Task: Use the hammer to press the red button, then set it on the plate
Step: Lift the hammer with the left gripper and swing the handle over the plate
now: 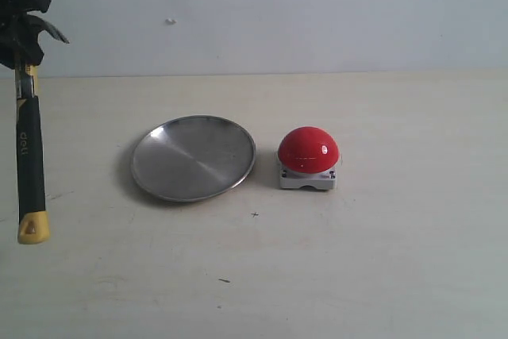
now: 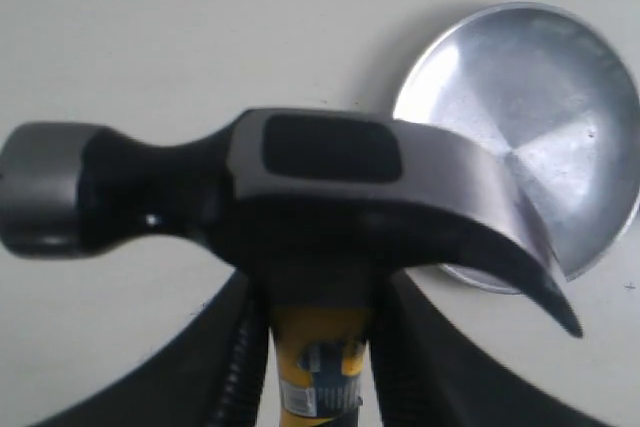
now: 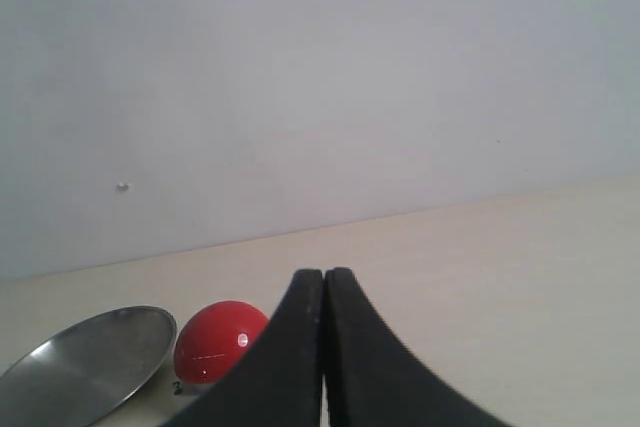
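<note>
At the far left, the hammer (image 1: 30,156) hangs upright above the table, dark head up and yellow end cap down. My left gripper (image 1: 19,47) is shut on its neck just below the head. In the left wrist view the hammer head (image 2: 320,172) spans the picture, and the left gripper (image 2: 322,322) clamps the yellow neck. The silver plate (image 1: 193,157) lies mid-table, with the plate (image 2: 530,137) showing beyond the claw. The red button (image 1: 308,151) sits on its grey base just right of the plate. My right gripper (image 3: 323,277) is shut and empty, well above the table, facing the red button (image 3: 215,339) and plate (image 3: 85,365).
A pale wall rises behind the beige table (image 1: 381,260). A small mark (image 1: 170,21) sticks to the wall. The right arm is outside the exterior view.
</note>
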Controlling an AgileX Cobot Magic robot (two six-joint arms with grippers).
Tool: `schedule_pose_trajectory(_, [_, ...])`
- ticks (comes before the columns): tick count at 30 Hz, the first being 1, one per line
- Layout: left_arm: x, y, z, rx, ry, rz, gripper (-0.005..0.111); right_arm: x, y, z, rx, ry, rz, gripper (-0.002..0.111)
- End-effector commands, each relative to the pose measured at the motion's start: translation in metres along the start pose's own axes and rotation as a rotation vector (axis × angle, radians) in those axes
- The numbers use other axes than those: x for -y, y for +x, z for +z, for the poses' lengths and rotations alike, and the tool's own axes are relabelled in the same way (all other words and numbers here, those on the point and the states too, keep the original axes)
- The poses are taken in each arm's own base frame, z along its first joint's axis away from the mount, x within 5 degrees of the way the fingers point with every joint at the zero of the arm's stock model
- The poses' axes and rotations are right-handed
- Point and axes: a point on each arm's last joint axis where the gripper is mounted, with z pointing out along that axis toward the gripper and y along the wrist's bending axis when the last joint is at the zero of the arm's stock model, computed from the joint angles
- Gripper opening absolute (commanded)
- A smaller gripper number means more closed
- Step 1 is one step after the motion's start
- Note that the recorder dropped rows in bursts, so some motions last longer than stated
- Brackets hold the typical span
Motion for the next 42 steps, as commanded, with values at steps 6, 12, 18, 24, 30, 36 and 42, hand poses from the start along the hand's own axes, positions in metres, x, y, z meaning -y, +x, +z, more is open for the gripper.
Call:
schedule_pose_trajectory(6, [0.023,0.003,-0.021,0.078,0.2,0.061,0.0,0.001,0.001,0.0,0.011,0.004,-0.036,0.0])
schedule_pose_trajectory(12, [0.028,0.013,-0.005,0.041,0.302,0.096,0.0,0.001,0.001,0.0,0.011,0.004,-0.05,0.0])
schedule_pose_trajectory(18, [0.039,0.014,-0.001,0.069,0.454,0.111,0.0,0.001,0.001,0.0,0.011,0.004,-0.05,0.0])
schedule_pose_trajectory(24, [0.051,0.024,0.013,0.103,0.674,0.118,0.0,0.0,-0.001,0.0,0.032,0.0,-0.047,0.0])
schedule_pose_trajectory(30, [0.054,0.027,0.022,0.13,0.759,0.117,0.0,-0.002,-0.016,-0.002,0.187,-0.05,0.262,0.0])
schedule_pose_trajectory(36, [0.056,0.037,0.034,0.18,0.857,0.128,0.0,-0.005,-0.037,-0.006,0.343,-0.09,0.271,0.0])
schedule_pose_trajectory(42, [0.058,0.038,0.035,0.216,0.902,0.112,0.0,-0.021,-0.091,0.03,0.214,-0.052,0.181,0.0])
